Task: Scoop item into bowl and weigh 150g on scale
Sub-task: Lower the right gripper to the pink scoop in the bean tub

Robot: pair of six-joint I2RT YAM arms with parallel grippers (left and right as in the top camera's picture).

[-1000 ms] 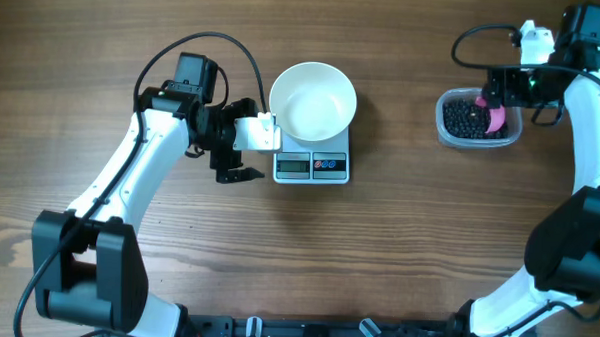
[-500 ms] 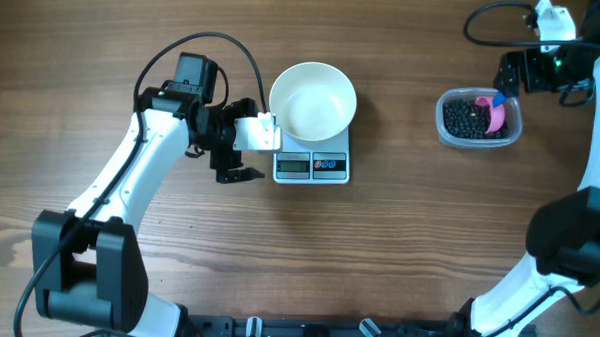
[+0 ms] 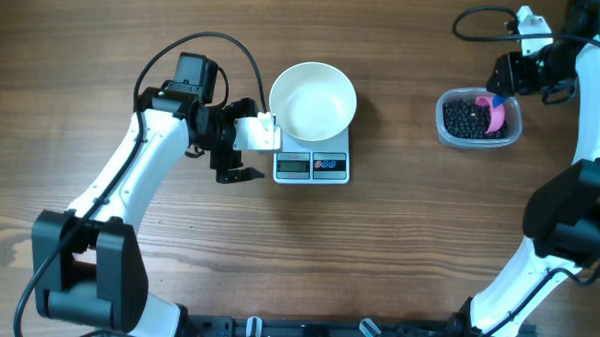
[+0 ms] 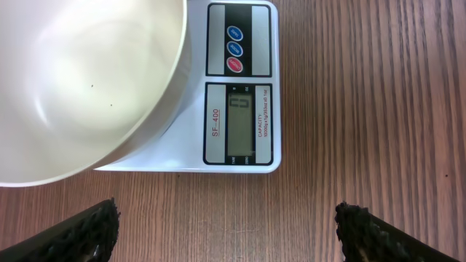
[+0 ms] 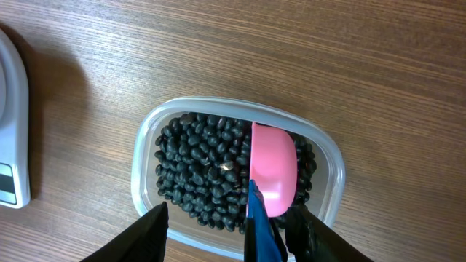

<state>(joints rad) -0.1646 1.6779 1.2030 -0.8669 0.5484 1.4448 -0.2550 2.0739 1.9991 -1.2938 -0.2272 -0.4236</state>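
Right gripper [image 5: 229, 229]: jaws narrower than a second ago but not clamped, straddling the blue handle [image 5: 260, 225] of the pink scoop [image 5: 273, 167], with a clear gap on one side of the handle, so nothing is grasped yet. Half a second ago this arm had pulled back off the far edge of the tub [image 5: 145, 138]; now it's back in at the tub's rim and looks like a re-approach to grab the scoop. The scoop hasn't moved and lies on its side on the black beans [image 5: 196, 167] inside the tub, so no beans have been lifted. The right arm is stretched far out, wrist angled down over the tub's far side. The scale [image 4: 240, 156] is well apart from the tub, toward the left arm. The white bowl [image 4: 73, 73] sits on it empty, and the display [image 4: 240, 124] seems to read zero, so weighing hasn't begun. Left gripper [image 4: 229, 244] is unchanged, spread wide and holding nothing. It hovers just beside the scale on the side away from the tub, elbow bent, pointing at the scale
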